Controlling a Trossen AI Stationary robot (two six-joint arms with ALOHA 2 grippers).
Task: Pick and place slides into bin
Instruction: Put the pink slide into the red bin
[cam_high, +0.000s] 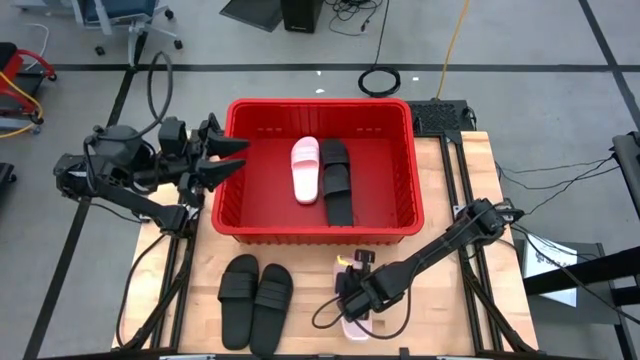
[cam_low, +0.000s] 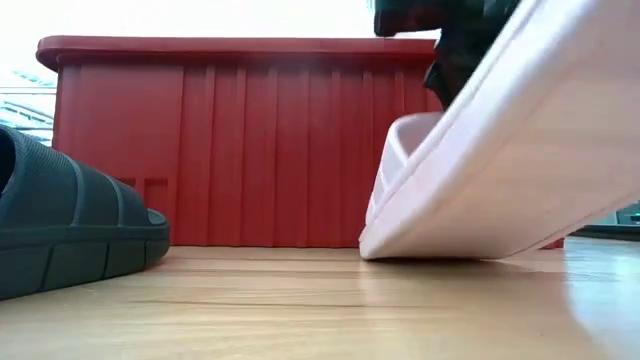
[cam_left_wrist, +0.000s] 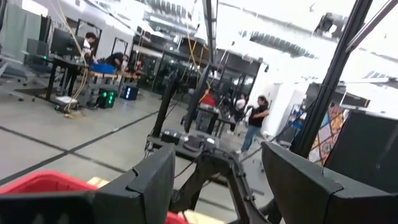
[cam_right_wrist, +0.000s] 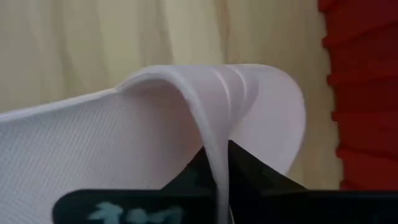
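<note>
One pale pink slide (cam_right_wrist: 205, 124) is pinched by its strap in the right gripper (cam_high: 352, 297), tilted, one end on the table (cam_low: 300, 310) before the red bin (cam_high: 320, 232); that thin hold could slip; the left gripper (cam_high: 222, 160) waits open at the bin's rim.

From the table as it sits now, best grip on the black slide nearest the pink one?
Take the black slide by its wide strap, coming straight down from above. It lies flat, sole down, beside its twin, so the raised strap is the only graspable edge. The left claw hangs open over the bin rim; the right claw is shut on the pink slide.
</note>
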